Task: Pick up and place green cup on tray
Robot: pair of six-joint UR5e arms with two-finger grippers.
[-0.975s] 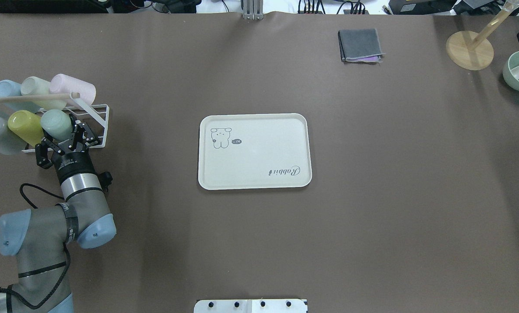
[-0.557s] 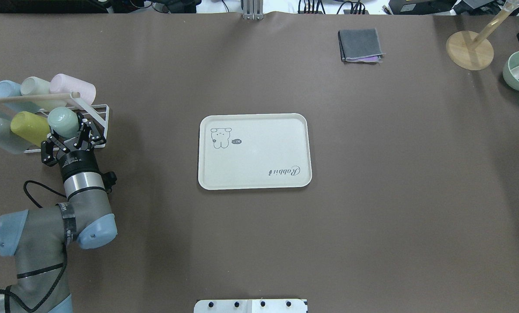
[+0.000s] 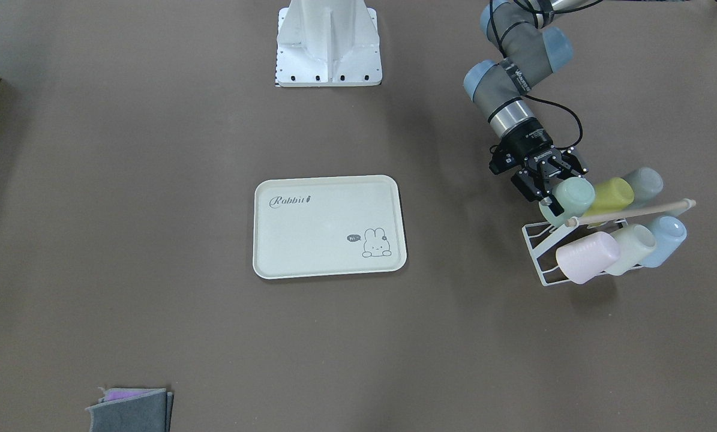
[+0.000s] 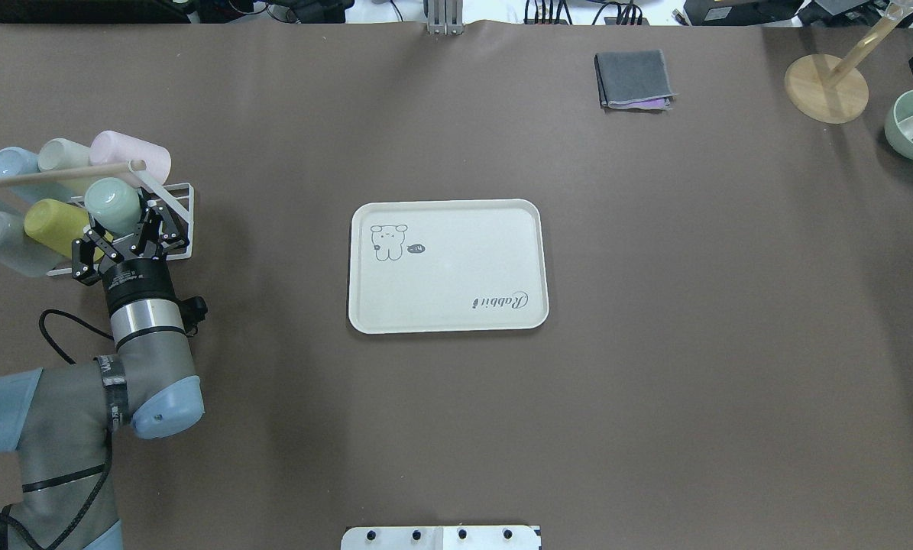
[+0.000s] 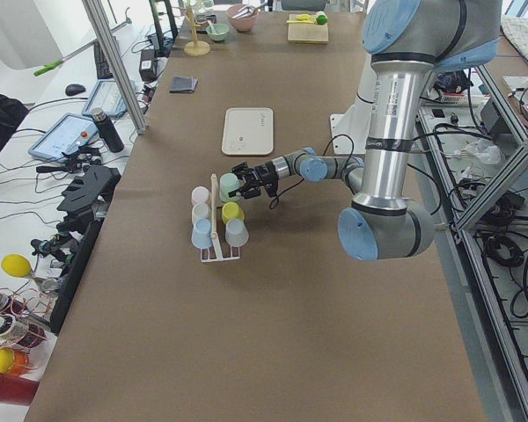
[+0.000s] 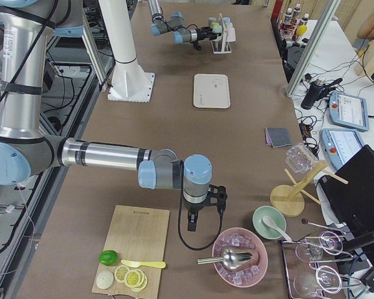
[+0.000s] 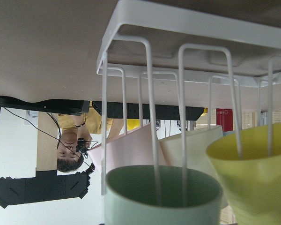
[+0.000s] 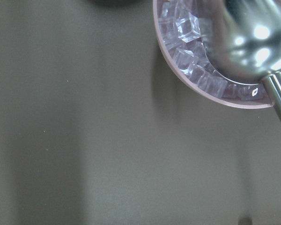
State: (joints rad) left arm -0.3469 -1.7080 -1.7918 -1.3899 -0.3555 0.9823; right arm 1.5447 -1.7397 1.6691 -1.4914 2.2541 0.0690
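Brown tabletop, lab benches & cables beyond its edges. Toward robot's left end: white wire rack [image 4: 183, 200] w/ six pastel cups lying tilted on its prongs, wooden dowel [image 4: 51, 174] running along its top.

Green cup [image 4: 111, 203] at rack's tray-side end, just beside yellow-green cup [image 4: 53, 224], base pointing up & outward. Left gripper [image 4: 125, 228] clamped round green cup's body, one finger each side, touching it. From left wrist cam: two rack prongs reaching inside cup's mouth, so by the look of it not yet free of rack.

Tray [image 4: 464, 260], cream w/ bunny & "Rabbit" script, well apart from rack, toward table centre. Right gripper [image 6: 195, 219] far from rack at opp. end of table, by bowl of ice [image 8: 210, 93]; open or closed, cannot tell.

Likely risks:
- Pulling off prong axis: rim snagging on wire, dragging or tipping rack.
- Sideways drift: knocking yellow-green neighbour loose.
- Careless lift: clipping dowel close by.
- Smooth plastic, cup held tilted: poss. slip or twist on way to tray, then landing on its side, not upright.
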